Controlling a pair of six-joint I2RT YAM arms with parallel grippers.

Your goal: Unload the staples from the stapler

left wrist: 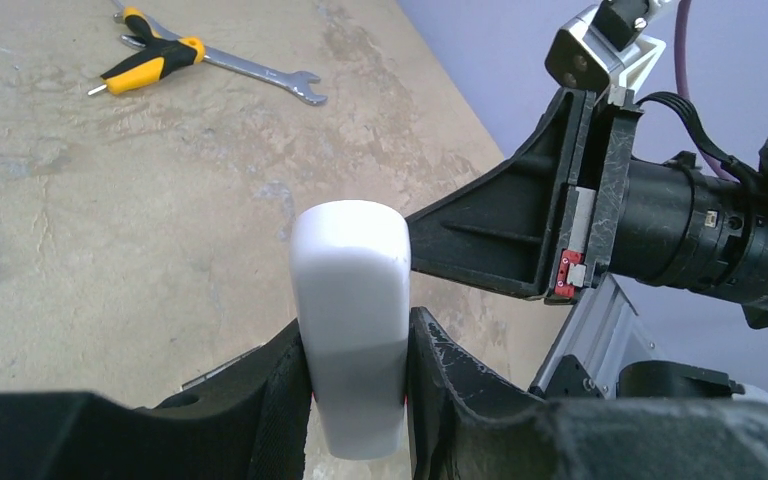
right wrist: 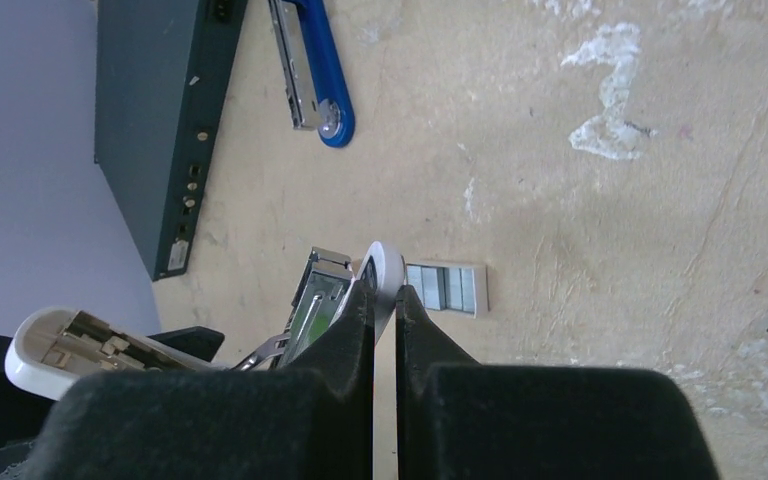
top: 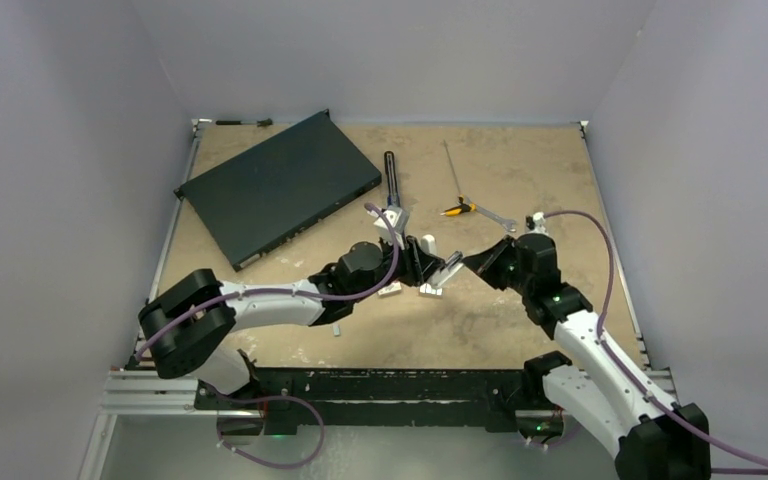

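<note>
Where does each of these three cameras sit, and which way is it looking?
Top external: above and behind the bases, looking down on the table; left arm and right arm both show.
Left wrist: on the left arm, looking past the left gripper, shut on the stapler, toward the right gripper.
Right wrist: on the right arm, looking down past its fingers at the table.
Shared: both wrist views show the stapler.

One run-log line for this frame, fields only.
left gripper: shut on small white-topped stapler | right gripper: shut on stapler's thin white-rimmed end | silvery-grey staple strip: lying on tan table
</note>
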